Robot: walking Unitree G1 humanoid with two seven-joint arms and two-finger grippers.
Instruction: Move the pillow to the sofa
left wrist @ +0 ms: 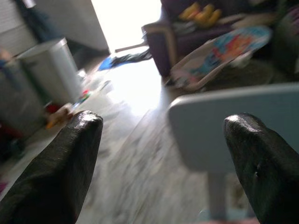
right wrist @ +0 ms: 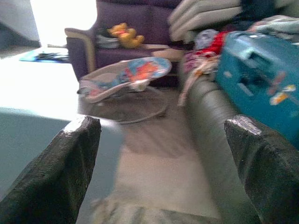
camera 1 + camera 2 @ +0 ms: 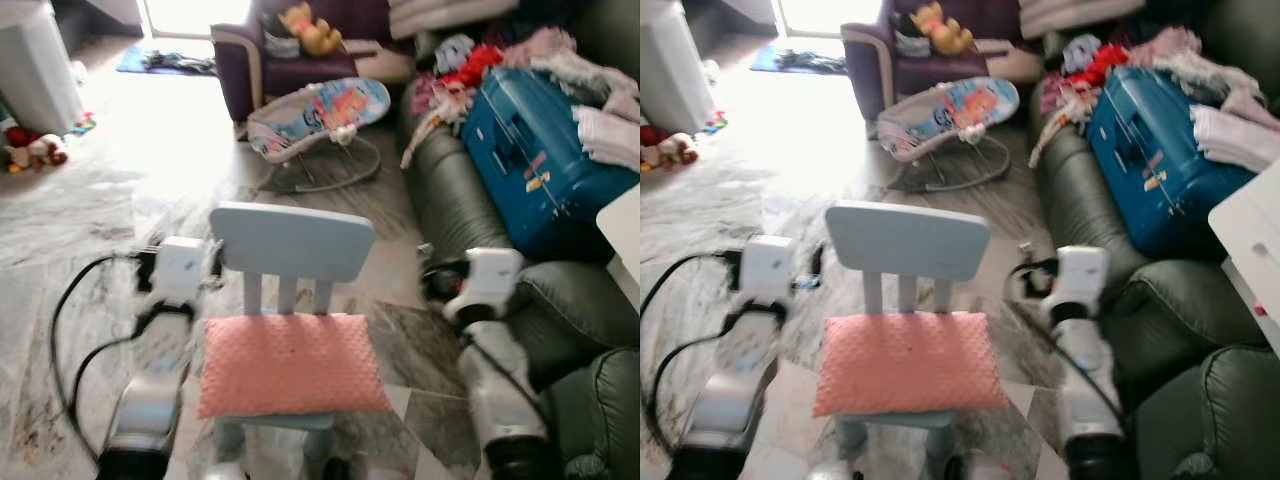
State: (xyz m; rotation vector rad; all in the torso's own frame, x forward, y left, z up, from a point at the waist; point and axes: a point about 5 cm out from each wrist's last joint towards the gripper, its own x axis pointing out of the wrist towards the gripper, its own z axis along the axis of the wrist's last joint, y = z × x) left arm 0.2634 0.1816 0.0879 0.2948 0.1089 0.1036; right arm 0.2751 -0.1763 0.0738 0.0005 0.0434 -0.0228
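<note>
Nearest, the pink pillow (image 3: 290,364) lies flat on the seat of a pale blue child's chair (image 3: 291,243), flanked by the left gripper (image 1: 163,163) and right gripper (image 2: 163,163) (both spread wide, holding nothing). Beyond, a dark green sofa (image 3: 450,200) carries a blue suitcase (image 3: 535,160); farther off sits a baby bouncer (image 3: 320,115).

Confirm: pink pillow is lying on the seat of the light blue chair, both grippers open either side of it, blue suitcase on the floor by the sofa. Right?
Not quite. The blue suitcase lies on the sofa, not on the floor; the left eye view shows it. The rest holds: the pink pillow lies on the light blue chair, with the left gripper and right gripper open on either side.
</note>
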